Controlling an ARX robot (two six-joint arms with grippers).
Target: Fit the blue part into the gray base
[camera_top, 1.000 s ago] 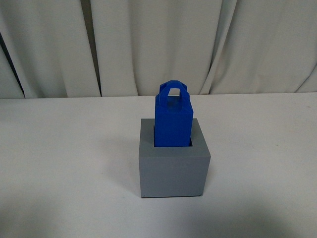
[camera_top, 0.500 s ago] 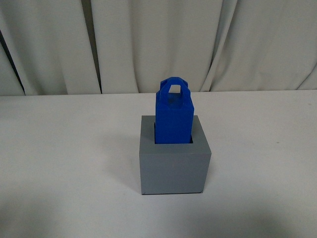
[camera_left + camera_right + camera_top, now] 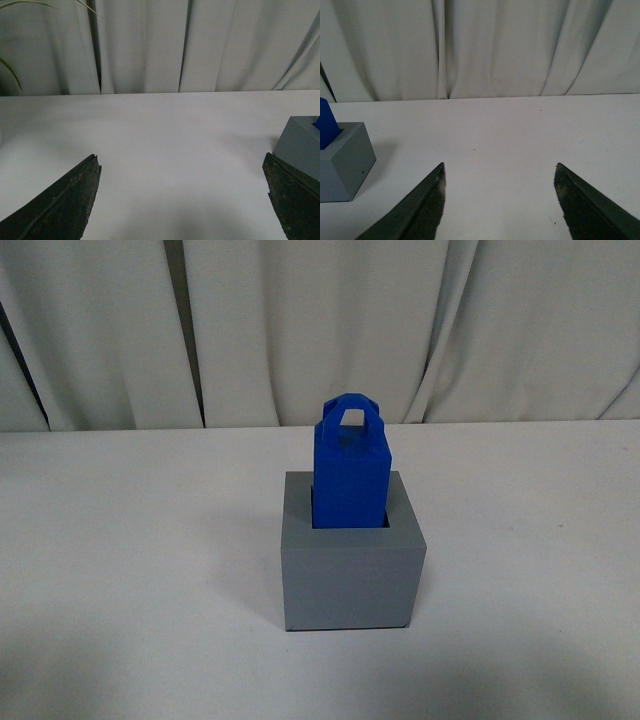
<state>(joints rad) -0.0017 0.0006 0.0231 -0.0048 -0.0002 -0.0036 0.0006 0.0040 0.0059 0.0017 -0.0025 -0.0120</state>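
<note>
Blue part [image 3: 350, 478] upright in gray base [image 3: 349, 575] | left gripper [image 3: 182, 200], right gripper [image 3: 500, 200] spread wide, empty | no legible writing

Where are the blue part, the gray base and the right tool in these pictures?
blue part [image 3: 350, 490], front view, on its front face.
gray base [image 3: 349, 575], front view, on its front wall.
right tool [image 3: 500, 200], right wrist view, midway between its open fingertips.

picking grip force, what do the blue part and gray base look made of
The blue part looks like hard plastic with a slightly glossy finish: saturated colour, crisp bevels, soft sheen on its front face. The gray base looks like matte plastic, possibly printed: flat even gray, sharp edges, no glare. Neither is certain.
</note>
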